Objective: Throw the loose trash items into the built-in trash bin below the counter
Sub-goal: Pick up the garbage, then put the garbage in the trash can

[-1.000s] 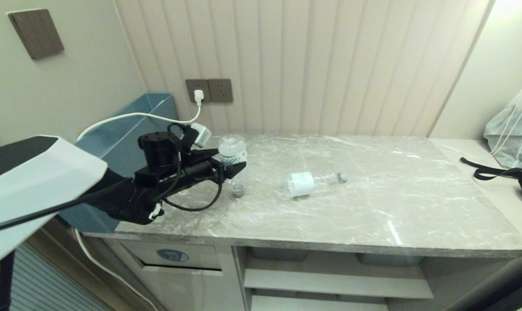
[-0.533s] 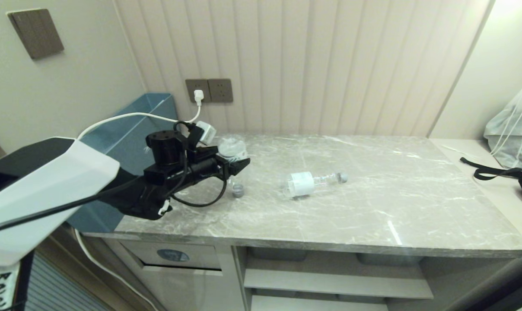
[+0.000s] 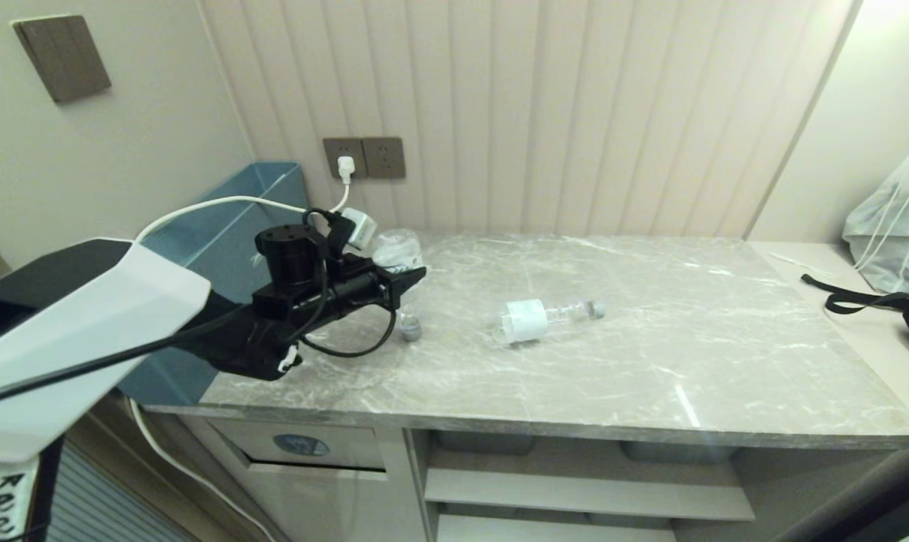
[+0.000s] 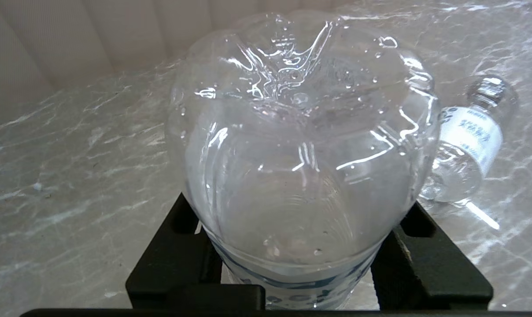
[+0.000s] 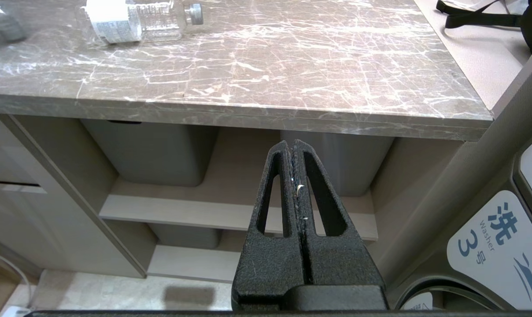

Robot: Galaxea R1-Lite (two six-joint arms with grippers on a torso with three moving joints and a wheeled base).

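Left gripper: your left gripper [image 3: 405, 282] sits over the left end of the counter [image 3: 650, 361], fingers [image 4: 429, 268] on either side of the blue-label bottle [image 4: 301, 145] and looking clamped onto it.

Blue-label bottle: it's between those fingers with its base up and its grey cap [image 3: 409, 328] pointing down at the stone. You can't really tell from the head view whether the cap touches the counter or hangs just above it.

White-label bottle: the white-label bottle [image 3: 545, 317] lies on its side near the middle of the counter, cap pointing to the robot's right, well apart from your left gripper.

Trash bin: the trash bin flap [image 3: 308, 449] with the round blue sticker [image 3: 301, 445] is in the cabinet front under the counter's left end, pretty much below the gripper.

Right gripper: your right gripper [image 5: 296, 152] is parked low in front of the shelves, fingers pressed together, nothing in them.

Other stuff: grey tubs [image 5: 151, 152] sit on the shelf under the counter, a blue box [image 3: 221, 248] stands at the left end, and a white charger cable [image 3: 221, 203] runs up to the wall socket [image 3: 364, 157].
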